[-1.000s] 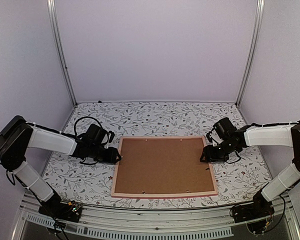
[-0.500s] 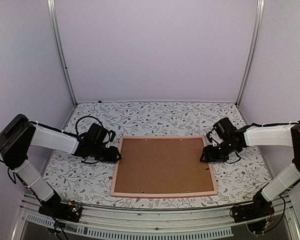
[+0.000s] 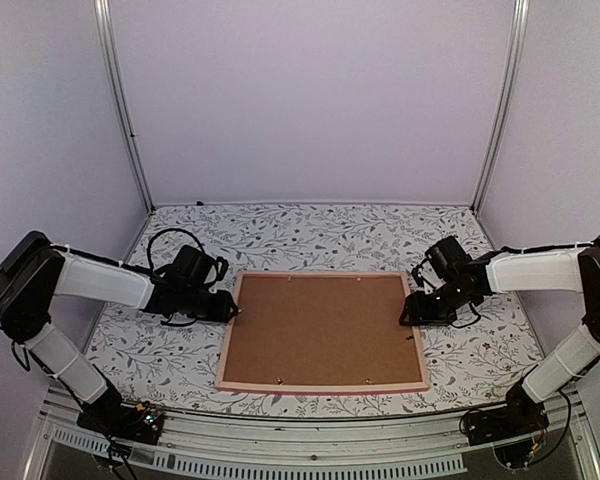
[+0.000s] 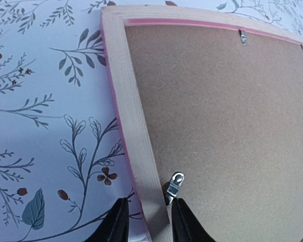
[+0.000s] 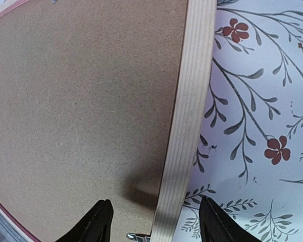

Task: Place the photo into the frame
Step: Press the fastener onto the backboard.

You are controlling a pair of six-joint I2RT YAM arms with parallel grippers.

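Note:
The pink-salmon frame (image 3: 320, 388) lies face down on the table, with a plain brown backing board (image 3: 320, 330) filling it. The photo is hidden. My left gripper (image 3: 227, 308) is at the frame's left rail. In the left wrist view the gripper (image 4: 147, 224) has a finger close on each side of the pale rail (image 4: 129, 111), beside a small metal tab (image 4: 174, 184). My right gripper (image 3: 408, 312) is at the right rail. In the right wrist view it (image 5: 154, 222) is wide open and straddles the rail (image 5: 192, 101) without touching it.
The table (image 3: 310, 235) is covered with a floral-print cloth. Purple walls and two metal posts (image 3: 128, 120) close it in at the back and sides. More metal tabs (image 4: 243, 36) sit along the frame's inner edge.
The frame has slid a little to the left, together with my left gripper. The right gripper has stayed almost still.

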